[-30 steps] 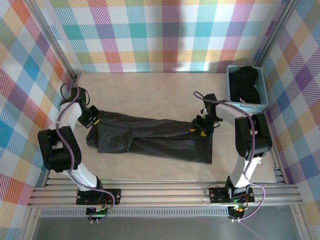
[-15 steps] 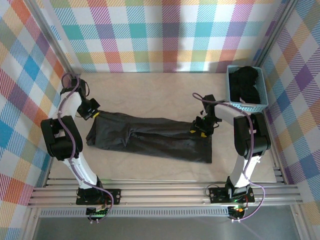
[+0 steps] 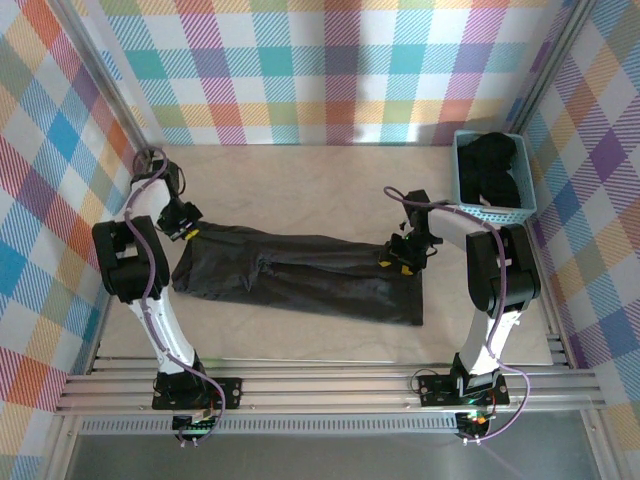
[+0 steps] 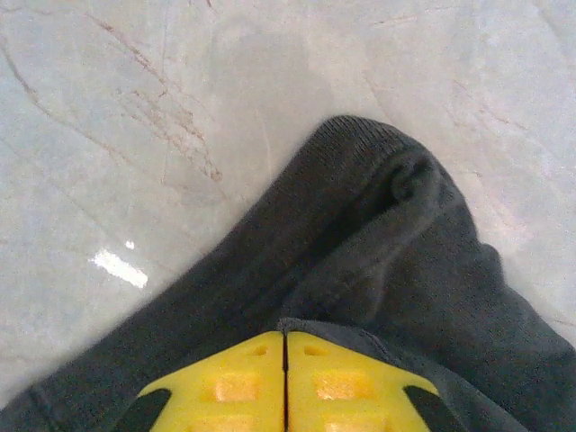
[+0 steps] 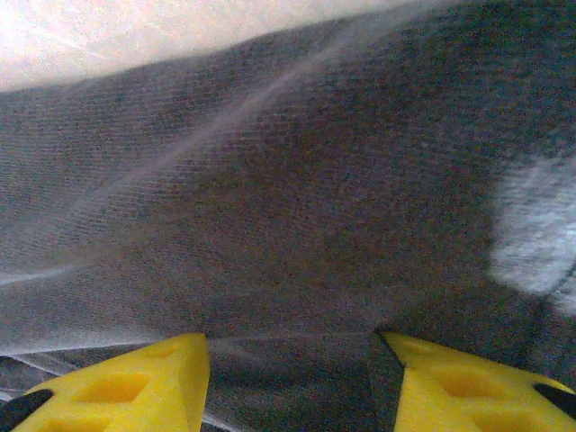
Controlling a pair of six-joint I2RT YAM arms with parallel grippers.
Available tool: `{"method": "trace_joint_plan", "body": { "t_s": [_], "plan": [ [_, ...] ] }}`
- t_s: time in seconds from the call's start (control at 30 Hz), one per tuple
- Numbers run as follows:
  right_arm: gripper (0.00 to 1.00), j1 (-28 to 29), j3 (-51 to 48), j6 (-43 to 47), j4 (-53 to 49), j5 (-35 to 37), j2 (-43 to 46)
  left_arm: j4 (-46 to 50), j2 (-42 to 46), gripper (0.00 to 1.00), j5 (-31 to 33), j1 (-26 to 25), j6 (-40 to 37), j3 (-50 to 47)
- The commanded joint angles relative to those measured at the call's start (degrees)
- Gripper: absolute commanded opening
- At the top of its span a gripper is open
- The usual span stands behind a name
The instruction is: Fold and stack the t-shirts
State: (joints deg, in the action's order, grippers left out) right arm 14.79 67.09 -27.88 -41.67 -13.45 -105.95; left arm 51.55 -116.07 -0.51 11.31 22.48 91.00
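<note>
1. T-shirt (image 3: 300,280) lies as a long folded band across the table (image 3: 300,180), between both arms; more dark shirts sit in the basket (image 3: 492,211), far right
2. Left gripper (image 4: 285,340): pressed together at the band's left end, a ridge of hem seemingly nipped at its tips
3. Right gripper (image 5: 292,346): spread over flat cloth at the right end; I see no pinch
4. My call: squaring the band. Pull it taut and line up the edges before folding end over end

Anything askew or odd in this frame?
Mildly: the folded t-shirt lies slanted on the table, puckered left of centre. More dark cloth sits crumpled in the blue basket. Nothing damaged or spilled.
</note>
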Motion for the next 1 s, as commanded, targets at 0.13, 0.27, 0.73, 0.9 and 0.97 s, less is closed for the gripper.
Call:
{"method": "trace_joint_plan", "body": {
  "t_s": [0.13, 0.27, 0.73, 0.9, 0.97],
  "plan": [
    [0.52, 0.4, 0.0, 1.2, -0.2, 1.7, 5.4, 1.8, 1.8, 0.31, 8.8, -0.3, 0.4, 2.5],
    [0.52, 0.4, -0.2, 2.7, 0.4, 2.9, 10.4, 0.2, 13.5, 0.32, 9.3, -2.9, 3.0, -4.2],
    [0.47, 0.4, 11.0, 6.7, -6.5, 5.8, -5.4, -15.9, 19.2, 0.16, -4.1, -15.4, 30.7, -31.8],
    [0.48, 0.9, 10.3, 3.9, -12.4, 8.9, -8.4, -13.8, 5.8, 0.15, -4.9, -16.3, 27.4, -21.4],
    [0.49, 1.7, 7.4, 2.4, -12.6, 9.8, -6.0, -12.9, 1.5, 0.15, -3.6, -17.3, 25.8, -15.3]
  ]
}}
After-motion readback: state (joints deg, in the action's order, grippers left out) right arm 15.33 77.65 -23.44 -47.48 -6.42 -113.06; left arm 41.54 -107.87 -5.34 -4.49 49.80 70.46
